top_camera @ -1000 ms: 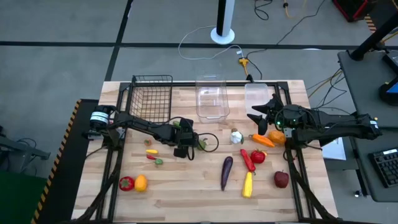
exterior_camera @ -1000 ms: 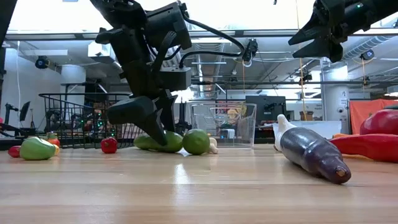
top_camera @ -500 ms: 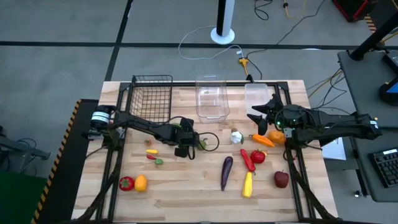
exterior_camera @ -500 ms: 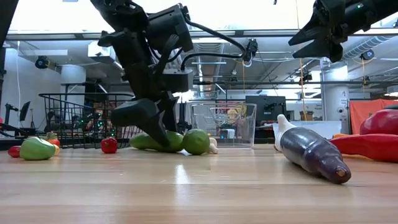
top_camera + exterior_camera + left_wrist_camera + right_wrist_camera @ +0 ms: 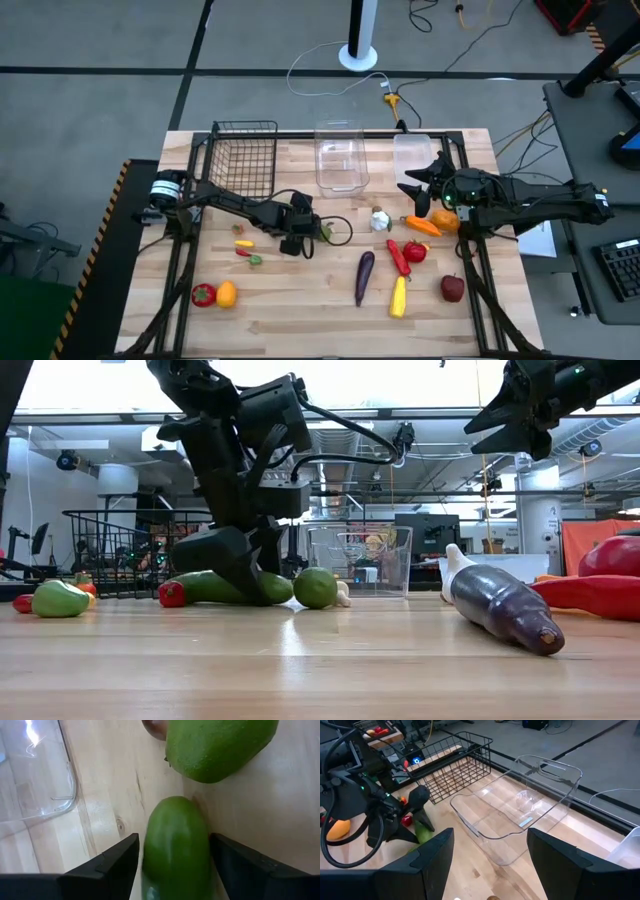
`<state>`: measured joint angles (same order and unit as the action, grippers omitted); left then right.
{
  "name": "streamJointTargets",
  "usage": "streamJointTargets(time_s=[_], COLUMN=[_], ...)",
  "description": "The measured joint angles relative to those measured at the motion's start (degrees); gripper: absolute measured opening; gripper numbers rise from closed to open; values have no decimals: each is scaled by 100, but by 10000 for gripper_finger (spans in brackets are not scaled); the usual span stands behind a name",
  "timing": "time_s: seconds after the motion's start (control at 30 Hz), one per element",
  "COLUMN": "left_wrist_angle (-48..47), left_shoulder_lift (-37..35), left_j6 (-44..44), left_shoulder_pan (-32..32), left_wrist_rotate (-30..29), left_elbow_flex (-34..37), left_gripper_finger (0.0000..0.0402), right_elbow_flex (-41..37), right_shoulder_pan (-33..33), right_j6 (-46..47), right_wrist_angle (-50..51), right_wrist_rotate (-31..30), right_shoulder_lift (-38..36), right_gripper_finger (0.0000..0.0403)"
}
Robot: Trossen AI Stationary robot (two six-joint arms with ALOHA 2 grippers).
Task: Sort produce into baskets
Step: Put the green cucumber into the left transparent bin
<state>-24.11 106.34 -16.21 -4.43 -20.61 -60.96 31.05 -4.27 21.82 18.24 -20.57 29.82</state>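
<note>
Straddling the cucumber [image 5: 175, 850] at mid-left of the desk [image 5: 320, 300] in the high view, the left gripper [image 5: 172, 862] holds its fingers [image 5: 107, 865] apart along its length; the right gripper [image 5: 418, 184], also open, hovers at upper right.

Honestly, nothing readable anywhere in these shots. No labels, brand names, numbers or signs that I can make out, not on the produce, the baskets, the arms or the stuff in the room behind the surface. Anything that might be lettering back there is too small to tell.
</note>
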Motion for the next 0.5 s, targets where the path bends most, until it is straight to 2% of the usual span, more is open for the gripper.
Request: streamJointTargets(time_s=[0.17, 0.37, 0.5], left_wrist_angle=[-8, -8, -14], left_shoulder_lift=[-3, -14, -25], left_j6=[7, 17, 90], left_shoulder_pan=[-33, -79, -79], left_wrist_rotate=[-1, 1, 1], left_elbow_flex=[-30, -118, -126], left_gripper_finger=[214, 137, 134], right_elbow_flex=[0, 0, 0], right_shoulder_pan=[2, 1, 2], right_j6=[0, 0, 0], right_wrist_angle=[2, 0, 0], right_wrist_rotate=[2, 2, 2], right_shoulder_lift=[0, 0, 0], right_gripper_finger=[244, 244, 244])
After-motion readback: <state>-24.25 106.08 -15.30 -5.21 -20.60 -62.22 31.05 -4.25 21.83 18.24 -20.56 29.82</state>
